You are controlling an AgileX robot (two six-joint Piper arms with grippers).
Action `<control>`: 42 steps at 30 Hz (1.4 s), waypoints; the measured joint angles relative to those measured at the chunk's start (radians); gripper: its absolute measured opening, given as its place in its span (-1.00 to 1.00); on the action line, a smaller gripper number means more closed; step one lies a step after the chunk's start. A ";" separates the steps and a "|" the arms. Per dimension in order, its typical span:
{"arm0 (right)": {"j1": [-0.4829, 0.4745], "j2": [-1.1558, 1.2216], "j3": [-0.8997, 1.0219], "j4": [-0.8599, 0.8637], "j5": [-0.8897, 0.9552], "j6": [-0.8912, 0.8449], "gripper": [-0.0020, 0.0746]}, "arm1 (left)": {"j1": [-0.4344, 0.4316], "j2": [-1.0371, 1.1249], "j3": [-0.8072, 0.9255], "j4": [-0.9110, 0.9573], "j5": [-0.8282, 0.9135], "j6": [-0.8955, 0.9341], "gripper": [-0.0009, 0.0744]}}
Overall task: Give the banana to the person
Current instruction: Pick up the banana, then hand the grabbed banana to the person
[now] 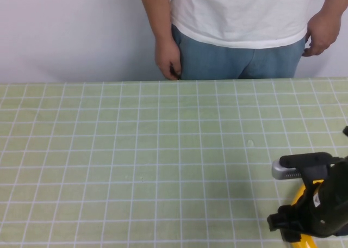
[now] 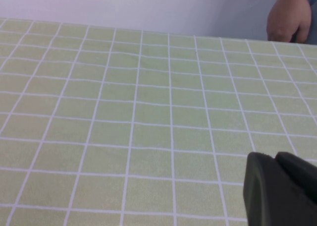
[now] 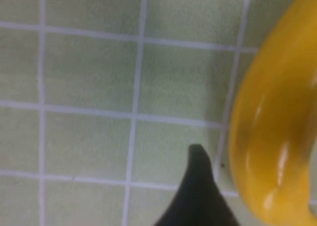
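The yellow banana (image 1: 299,196) lies on the table at the near right corner, mostly hidden under my right arm. In the right wrist view it is a glossy yellow curve (image 3: 270,137). My right gripper (image 1: 305,218) hangs low over it, open; one dark fingertip (image 3: 197,159) stands just beside the banana without touching it, and the other finger is out of frame. My left gripper (image 2: 278,161) shows only in the left wrist view, shut and empty above the table. The person (image 1: 239,25) stands behind the far edge in a white T-shirt and jeans, hands down; both hands show.
The table (image 1: 136,150) has a light-green cloth with a white grid. A pale wall rises behind its far edge.
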 joint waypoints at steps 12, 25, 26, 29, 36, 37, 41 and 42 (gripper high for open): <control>-0.003 0.109 0.000 -0.041 -0.028 0.000 0.21 | 0.000 0.000 0.000 0.000 0.000 0.000 -0.97; -0.003 0.134 0.000 -0.050 0.000 -0.010 -0.92 | 0.000 0.000 0.000 0.000 0.000 0.000 -0.97; -0.003 0.134 0.000 -0.057 0.005 -0.010 -0.97 | 0.000 0.000 0.000 0.000 0.000 0.000 -0.97; -0.003 0.134 -0.004 -0.084 0.017 -0.008 -0.96 | 0.000 0.000 0.000 0.000 0.000 0.000 -0.97; -0.003 0.082 -0.156 -0.139 0.151 -0.008 -0.97 | 0.000 0.000 0.000 0.000 0.000 0.000 -0.97; -0.003 0.066 -0.193 -0.149 0.178 -0.013 -0.97 | 0.000 0.000 0.000 0.000 0.000 0.000 -0.97; -0.003 0.002 -0.349 -0.149 0.260 -0.065 -0.97 | 0.000 0.000 0.000 0.000 0.000 0.000 -0.97; -0.003 -0.015 -0.396 -0.142 0.278 -0.071 -0.97 | 0.000 0.000 0.000 0.000 0.000 0.000 -0.97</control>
